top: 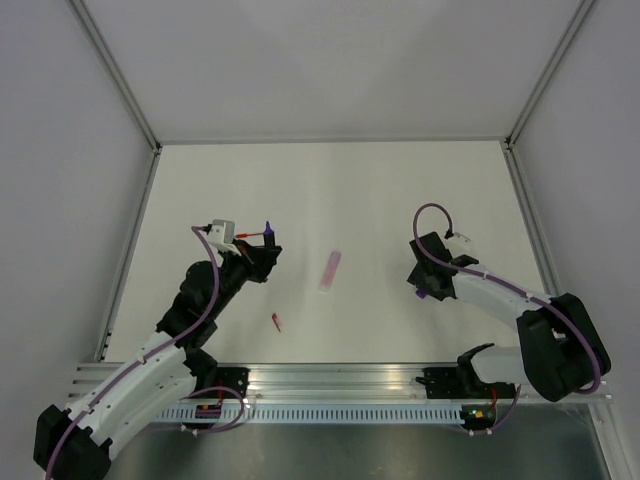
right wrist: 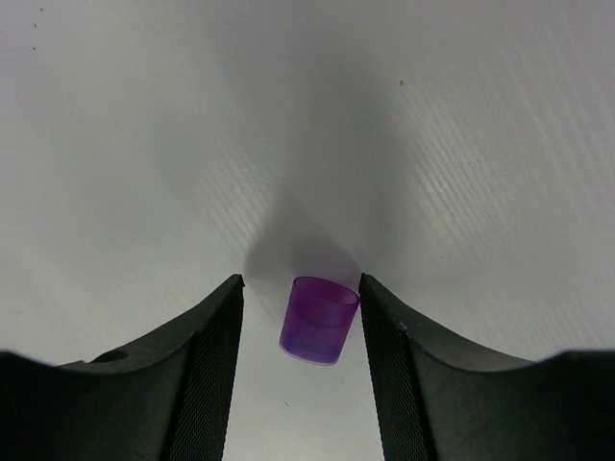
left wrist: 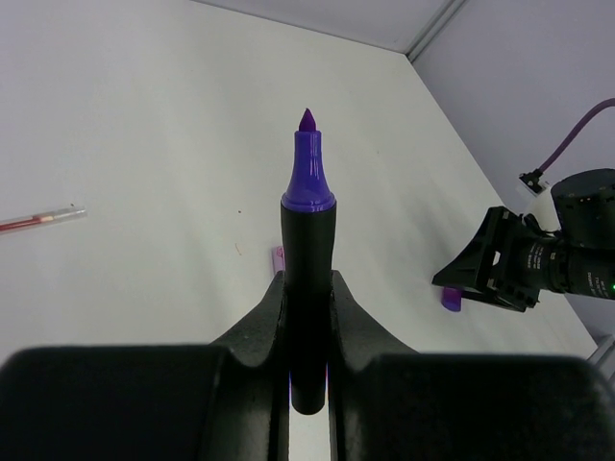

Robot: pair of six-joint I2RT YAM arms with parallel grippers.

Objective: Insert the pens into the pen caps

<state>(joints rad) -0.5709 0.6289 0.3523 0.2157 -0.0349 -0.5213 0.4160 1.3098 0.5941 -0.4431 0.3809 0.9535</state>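
My left gripper point(top: 262, 250) point(left wrist: 307, 279) is shut on a dark-barrelled pen point(left wrist: 308, 182) whose purple tip point(top: 268, 229) points away from the wrist, raised over the table. A thin red pen point(left wrist: 38, 220) point(top: 252, 236) lies on the table to its left. A stubby purple pen cap point(right wrist: 318, 320) point(left wrist: 451, 299) stands on the table between the fingers of my open right gripper point(right wrist: 301, 317) point(top: 432, 290); the right finger is at its rim and a gap shows on the left. A tiny red cap point(top: 277, 321) lies near the front.
A pale pink marker-like piece point(top: 330, 270) point(left wrist: 278, 259) lies flat mid-table between the two arms. White walls with metal posts point(top: 128, 95) enclose the table on the left, back and right. The arm bases sit on a rail point(top: 340, 380) along the near edge.
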